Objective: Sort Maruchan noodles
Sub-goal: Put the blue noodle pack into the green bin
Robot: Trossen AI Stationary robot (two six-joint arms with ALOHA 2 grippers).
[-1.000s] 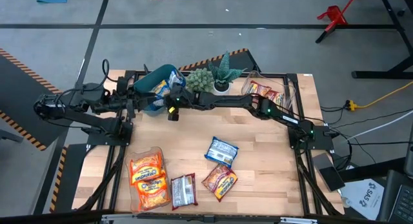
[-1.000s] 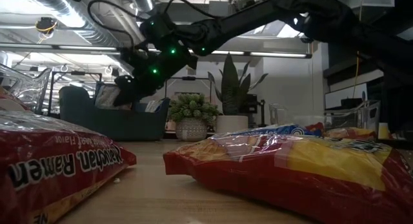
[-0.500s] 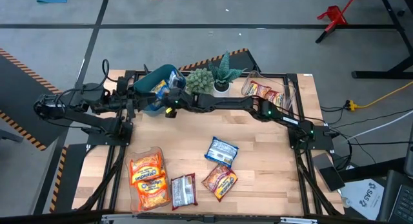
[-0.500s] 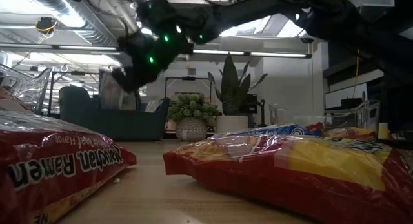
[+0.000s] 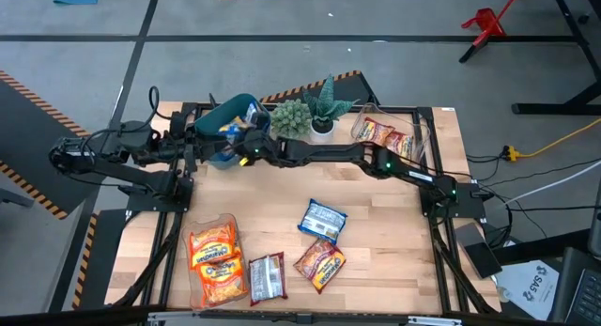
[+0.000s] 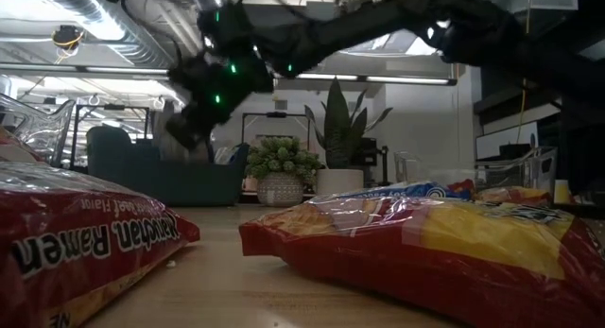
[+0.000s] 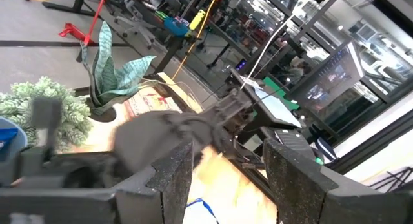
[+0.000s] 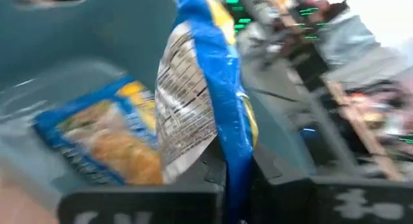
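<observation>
The right gripper [image 5: 246, 131] hangs over the teal bin [image 5: 218, 113] at eleven o'clock on the table, fingers clamped on a blue-yellow noodle packet [image 8: 206, 101]; another blue packet [image 8: 103, 143] lies inside; the left gripper [image 7: 222, 169] waits beside, fingers apart

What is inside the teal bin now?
In the teal bin lies one blue-yellow packet. The right gripper holds a second blue-yellow packet above it. That packet and the gripper hide the rest of the floor.
</observation>
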